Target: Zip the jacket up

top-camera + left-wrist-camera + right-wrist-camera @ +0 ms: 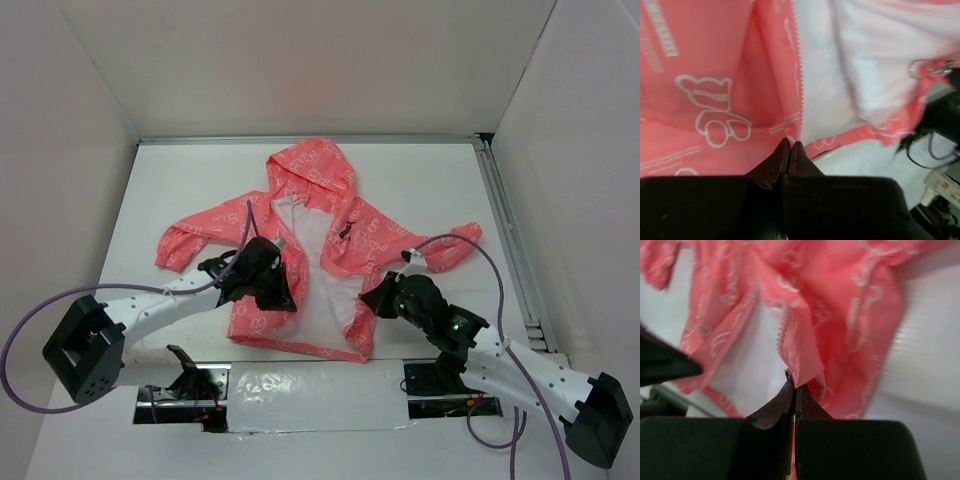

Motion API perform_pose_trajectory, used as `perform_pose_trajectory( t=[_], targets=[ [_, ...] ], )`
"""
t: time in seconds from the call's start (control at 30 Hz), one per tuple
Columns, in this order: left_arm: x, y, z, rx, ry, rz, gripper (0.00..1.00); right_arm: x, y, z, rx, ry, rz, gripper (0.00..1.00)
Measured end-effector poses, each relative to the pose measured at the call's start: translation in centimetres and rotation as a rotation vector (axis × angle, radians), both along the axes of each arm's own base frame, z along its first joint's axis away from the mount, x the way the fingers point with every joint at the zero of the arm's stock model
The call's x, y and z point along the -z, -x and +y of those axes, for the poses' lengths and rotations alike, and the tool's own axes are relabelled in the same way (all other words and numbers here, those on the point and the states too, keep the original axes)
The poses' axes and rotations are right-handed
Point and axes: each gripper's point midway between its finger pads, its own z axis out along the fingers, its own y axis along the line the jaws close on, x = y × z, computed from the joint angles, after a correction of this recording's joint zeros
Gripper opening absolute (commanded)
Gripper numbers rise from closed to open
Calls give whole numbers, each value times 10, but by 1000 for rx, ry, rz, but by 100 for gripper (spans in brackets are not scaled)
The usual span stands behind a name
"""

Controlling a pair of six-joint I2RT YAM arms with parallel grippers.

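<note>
Jacket point(310, 240), lying open: left pincer point(791, 146) and right pincer point(794, 384) each pinched shut on one zipper edge point(799, 75); we should bring both lower ends together squarely, without slack.

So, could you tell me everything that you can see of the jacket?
The jacket is small and coral-pink, of thin fabric with white printed shapes, a pale lining, a hood and long sleeves. It lies flat on the white table, hood at the far side, front open and unzipped, so the lining shows. The left pincer is closed on one zipper edge near the hem, the right pincer on the other.
</note>
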Motion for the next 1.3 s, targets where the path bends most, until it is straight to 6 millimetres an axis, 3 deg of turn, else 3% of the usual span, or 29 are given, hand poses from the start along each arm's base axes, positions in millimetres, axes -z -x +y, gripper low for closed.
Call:
perform_pose_trajectory(
  t=[0.13, 0.27, 0.5, 0.63, 0.83, 1.13, 1.3],
  targets=[
    [-14, 2, -16, 46, 98, -43, 3, -7, 10, 29, -138, -33, -24, 0],
    [-15, 12, -28, 93, 114, -50, 7, 11, 16, 39, -178, 22, 30, 0],
    [30, 38, -31, 143, 1, 81, 11, 24, 18, 37, -166, 59, 65, 0],
    [45, 45, -29, 148, -57, 132, 23, 24, 16, 36, -150, 62, 60, 0],
    [42, 37, -40, 167, -82, 139, 43, 20, 13, 33, -126, 64, 39, 0],
    [52, 36, -38, 196, -152, 176, 40, 19, 10, 28, -103, 76, 29, 0],
    [55, 40, -36, 227, -161, 186, 6, 20, 10, 27, -104, 81, 30, 0]
  ],
)
